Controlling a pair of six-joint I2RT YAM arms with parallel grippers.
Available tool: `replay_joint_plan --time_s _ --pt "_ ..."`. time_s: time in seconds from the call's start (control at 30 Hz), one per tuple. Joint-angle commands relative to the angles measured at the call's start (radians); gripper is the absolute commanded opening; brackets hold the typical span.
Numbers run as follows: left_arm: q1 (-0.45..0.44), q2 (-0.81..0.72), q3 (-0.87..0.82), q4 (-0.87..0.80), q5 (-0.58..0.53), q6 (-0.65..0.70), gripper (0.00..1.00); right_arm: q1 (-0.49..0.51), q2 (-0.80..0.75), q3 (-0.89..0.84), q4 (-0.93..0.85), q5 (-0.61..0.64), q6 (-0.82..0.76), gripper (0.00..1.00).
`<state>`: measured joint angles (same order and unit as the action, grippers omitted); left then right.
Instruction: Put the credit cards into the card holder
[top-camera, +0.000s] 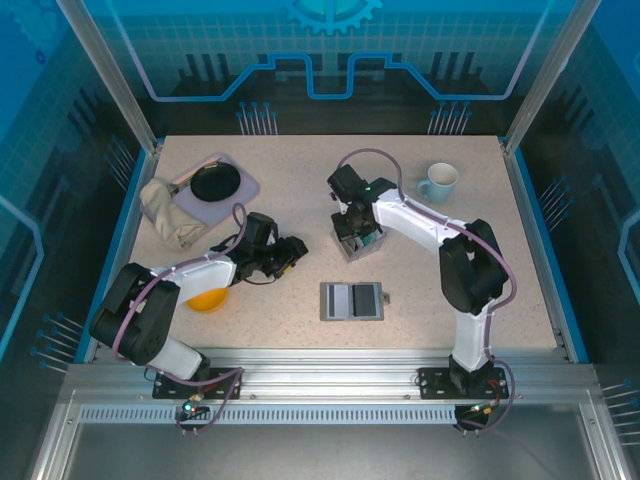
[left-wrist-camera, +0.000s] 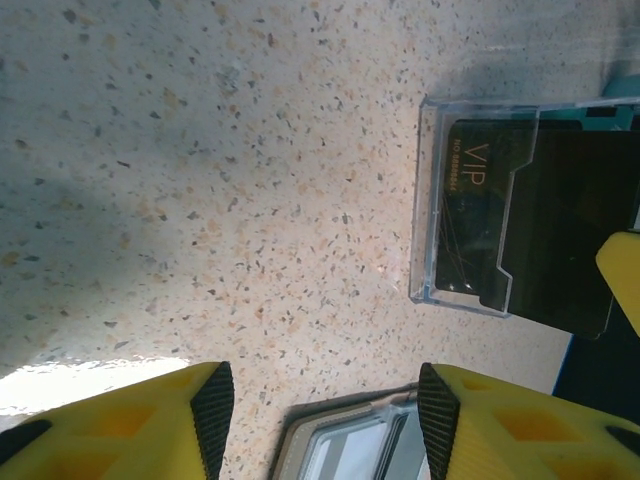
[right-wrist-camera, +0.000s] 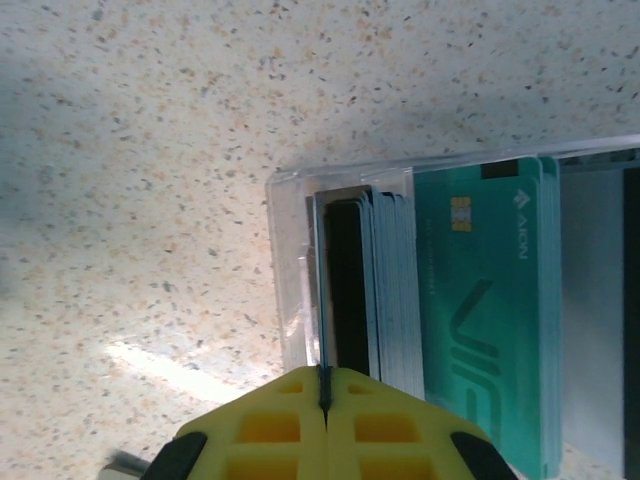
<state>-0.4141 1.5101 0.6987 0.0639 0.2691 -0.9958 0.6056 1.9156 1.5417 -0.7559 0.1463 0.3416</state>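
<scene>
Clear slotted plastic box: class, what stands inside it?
A row of thin teal-green plastic cards, plus a black VIP card. The right tool pinches one edge-on card. Overlap hides the inner cards' faces.

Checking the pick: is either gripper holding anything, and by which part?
The left gripper is open and empty. The right gripper is shut at the clear card box, seemingly pinching one card by its edge; not certain.
</scene>
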Motion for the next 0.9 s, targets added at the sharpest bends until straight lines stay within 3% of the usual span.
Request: replay_joint_plan --time_s 0.0,0.27,0.67,0.87 --pt "0.008 -0.017 0.030 0.035 0.052 0.011 0.56 -0.031 -0.105 -0.036 0.045 -0.134 0.038 0.00" --pt "0.008 -0.064 0.058 0.118 0.132 0.011 0.62 -0.139 -0.296 -0.196 0.171 -0.327 0.122 0.00" --pt "0.010 0.041 0.137 0.431 0.334 -0.139 0.72 -0.234 -0.385 -0.275 0.338 -0.698 0.270 0.00" --pt "0.009 0.089 0.191 0.487 0.372 -0.175 0.73 -0.247 -0.410 -0.283 0.380 -0.766 0.311 0.00"
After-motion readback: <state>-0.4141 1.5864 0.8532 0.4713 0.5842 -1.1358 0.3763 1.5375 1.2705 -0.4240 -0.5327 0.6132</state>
